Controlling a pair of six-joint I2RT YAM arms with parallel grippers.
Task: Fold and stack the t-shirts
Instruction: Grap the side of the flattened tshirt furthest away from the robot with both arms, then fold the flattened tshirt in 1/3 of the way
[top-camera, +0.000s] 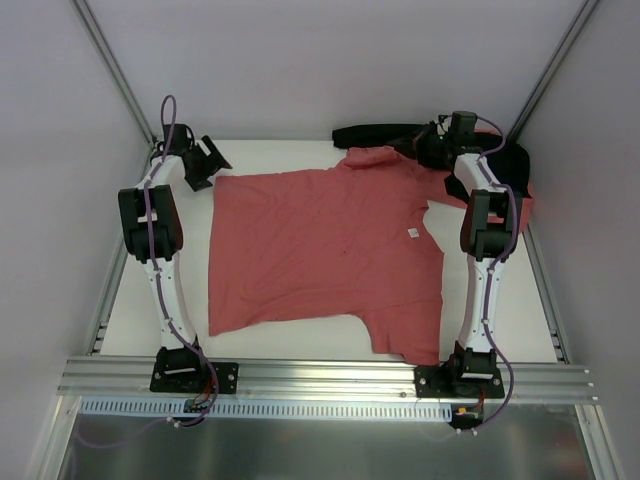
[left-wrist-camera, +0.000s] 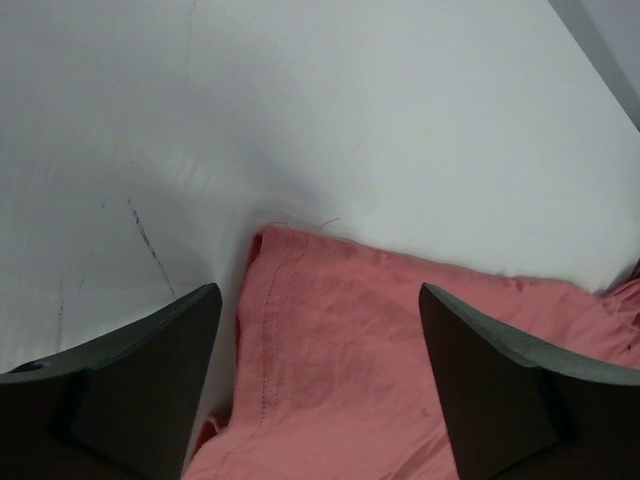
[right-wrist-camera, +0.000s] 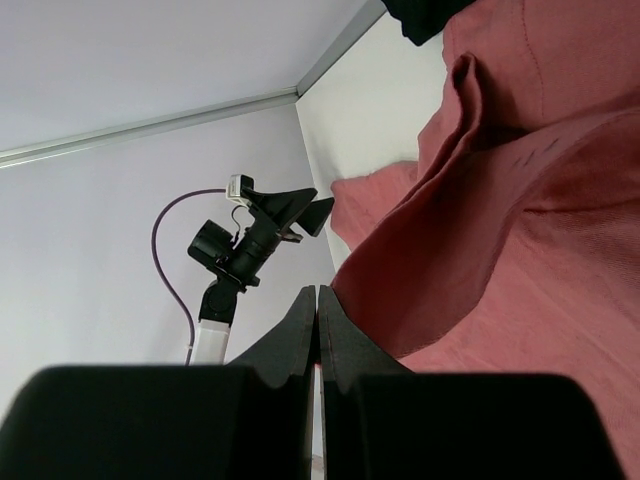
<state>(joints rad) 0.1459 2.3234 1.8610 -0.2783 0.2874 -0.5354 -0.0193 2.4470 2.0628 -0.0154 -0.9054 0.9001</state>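
A salmon-red t-shirt (top-camera: 320, 245) lies spread flat over the white table (top-camera: 130, 300), with a sleeve toward the front right. My left gripper (top-camera: 205, 160) is open at the shirt's far left corner. In the left wrist view its jaws stand wide apart (left-wrist-camera: 318, 290), just above the hemmed corner (left-wrist-camera: 340, 360). My right gripper (top-camera: 435, 150) is at the shirt's far right part. In the right wrist view its jaws (right-wrist-camera: 317, 290) are pressed together with a sliver of red cloth between them. A fold of the shirt (right-wrist-camera: 540, 220) rises from them.
A black cloth-like thing (top-camera: 380, 133) lies along the back edge and round the right arm's wrist. More salmon-red cloth (top-camera: 522, 205) bunches at the far right edge. Enclosure walls stand on both sides. An aluminium rail (top-camera: 320, 375) runs along the front.
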